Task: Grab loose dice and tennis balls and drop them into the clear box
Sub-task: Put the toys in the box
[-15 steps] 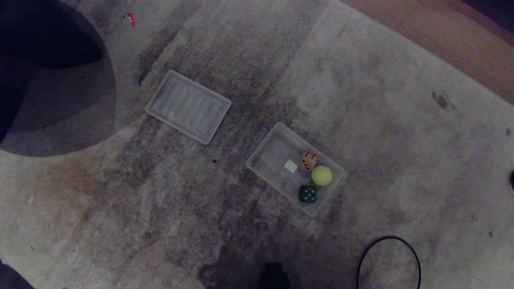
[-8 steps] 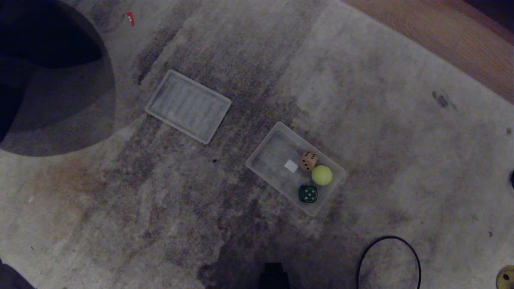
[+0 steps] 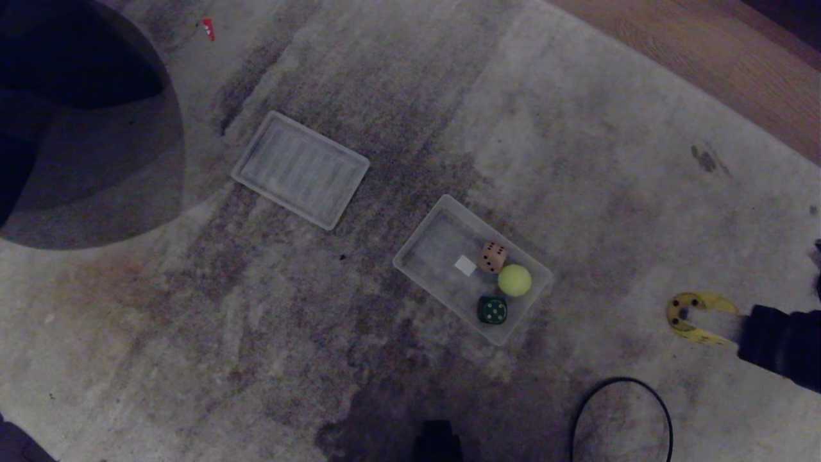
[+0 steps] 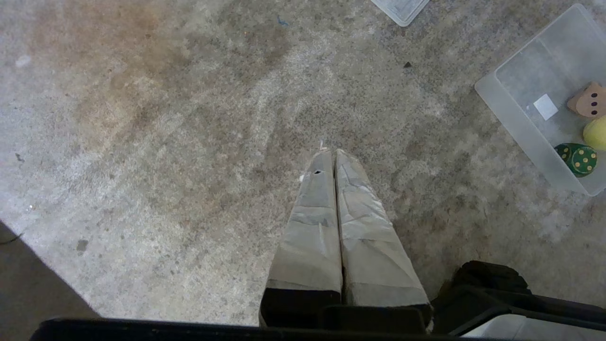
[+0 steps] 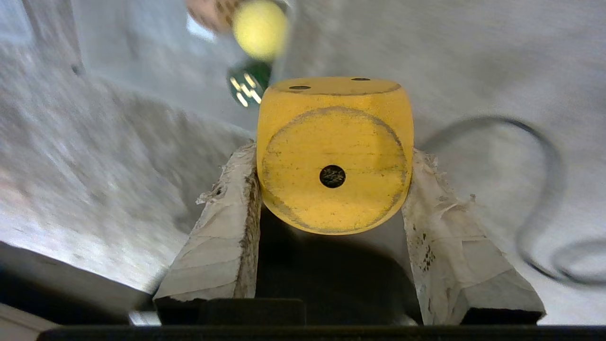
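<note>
My left gripper [image 4: 331, 154] hangs idle over the rug, fingers pressed together. The clear box [image 3: 417, 247] sits mid-rug holding a brown die [image 3: 492, 256], a tennis ball [image 3: 514, 280] and a green die [image 3: 492, 310]. At the right, my right gripper [image 5: 331, 156] pinches the yellow die [image 5: 334, 156] by two faces only. A quick swing could shake it loose short of the box. In the head view that arm is cut off and the die smeared.

No readable text or brands anywhere. Only dice pips: yellow die [image 5: 334, 156] shows 1 facing the right wrist camera; white sticker [image 3: 465, 265] in the clear box [image 3: 417, 253] is blank.
</note>
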You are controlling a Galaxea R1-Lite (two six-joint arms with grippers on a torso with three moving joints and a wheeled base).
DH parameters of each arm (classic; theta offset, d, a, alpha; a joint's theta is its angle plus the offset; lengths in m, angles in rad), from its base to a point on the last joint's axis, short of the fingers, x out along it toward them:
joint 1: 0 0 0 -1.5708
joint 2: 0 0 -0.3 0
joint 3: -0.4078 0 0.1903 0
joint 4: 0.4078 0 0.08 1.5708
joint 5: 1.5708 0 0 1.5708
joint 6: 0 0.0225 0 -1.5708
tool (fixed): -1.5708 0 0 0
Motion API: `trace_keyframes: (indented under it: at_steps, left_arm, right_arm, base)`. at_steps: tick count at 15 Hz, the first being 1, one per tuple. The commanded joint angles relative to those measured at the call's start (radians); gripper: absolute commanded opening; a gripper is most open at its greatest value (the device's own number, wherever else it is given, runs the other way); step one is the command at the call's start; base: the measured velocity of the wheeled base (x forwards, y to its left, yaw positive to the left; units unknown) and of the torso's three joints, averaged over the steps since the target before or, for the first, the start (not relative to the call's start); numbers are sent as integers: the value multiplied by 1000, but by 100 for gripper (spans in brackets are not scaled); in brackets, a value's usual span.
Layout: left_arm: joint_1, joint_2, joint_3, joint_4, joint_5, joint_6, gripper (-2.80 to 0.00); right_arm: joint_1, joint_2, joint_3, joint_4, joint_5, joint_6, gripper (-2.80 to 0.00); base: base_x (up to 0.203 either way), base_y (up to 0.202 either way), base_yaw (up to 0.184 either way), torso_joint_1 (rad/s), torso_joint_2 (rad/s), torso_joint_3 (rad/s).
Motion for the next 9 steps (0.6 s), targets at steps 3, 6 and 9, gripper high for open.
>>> trace_keyframes:
  at_steps: [3, 6, 9]
  left_arm:
    - [0, 1, 0, 0, 1, -2, -280]
    - [0, 0, 0, 0, 1, -2, -280]
    - [0, 1, 0, 0, 1, -2, -280]
  right_arm:
    - [140, 485, -268, -170, -1, 172, -280]
    - [251, 651, -438, -195, 5, 244, -280]
    - [299, 796, -549, -207, 0, 247, -280]
  base:
    - [0, 0, 0, 0, 0, 0]
    - [0, 0, 0, 0, 0, 0]
    - [0, 0, 0, 0, 0, 0]
